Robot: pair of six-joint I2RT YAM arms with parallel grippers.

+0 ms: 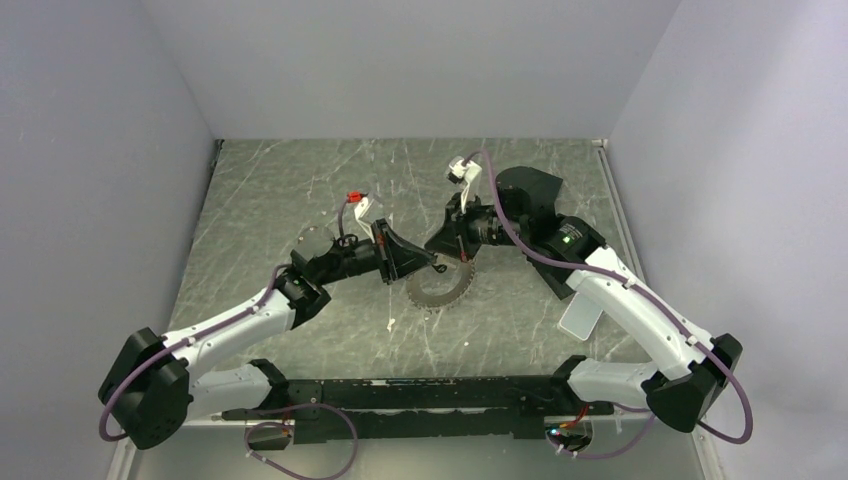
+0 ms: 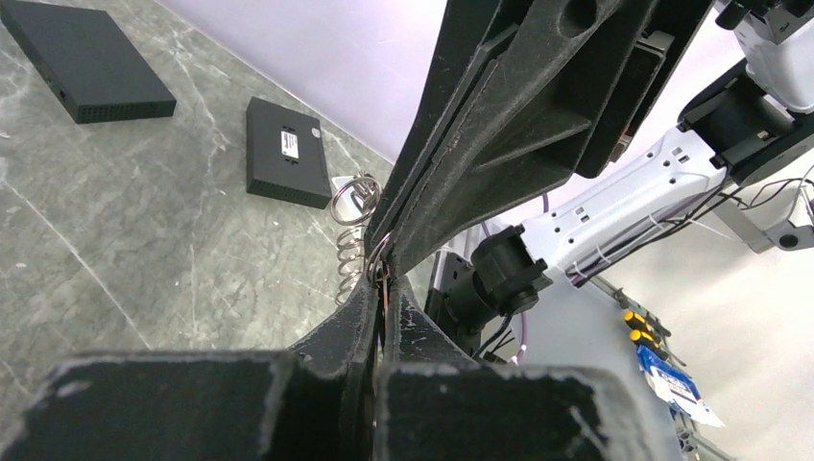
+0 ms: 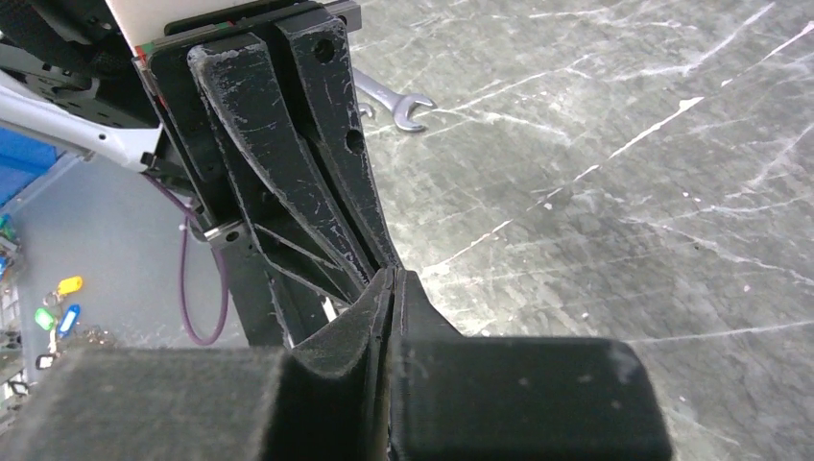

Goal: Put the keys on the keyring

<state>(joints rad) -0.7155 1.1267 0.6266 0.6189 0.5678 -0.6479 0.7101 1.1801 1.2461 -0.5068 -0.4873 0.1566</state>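
A flat silver ring with a toothed edge lies on the table at mid-scene; its far part is hidden under both grippers. My left gripper (image 1: 430, 266) and right gripper (image 1: 447, 258) meet tip to tip high above it. In the left wrist view the left gripper (image 2: 384, 274) is shut on the keyring, a thin silver wire loop (image 2: 376, 252), with a wire coil (image 2: 351, 206) beside it. In the right wrist view the right gripper (image 3: 392, 276) is shut, and I see nothing between its jaws. No key shows clearly.
Two flat black boxes (image 2: 86, 62) (image 2: 286, 154) lie on the table beyond the left gripper. A small wrench (image 3: 394, 101) lies behind the left gripper's fingers. A white piece (image 1: 580, 315) lies by the right arm. Coloured key tags (image 3: 59, 300) hang off the table.
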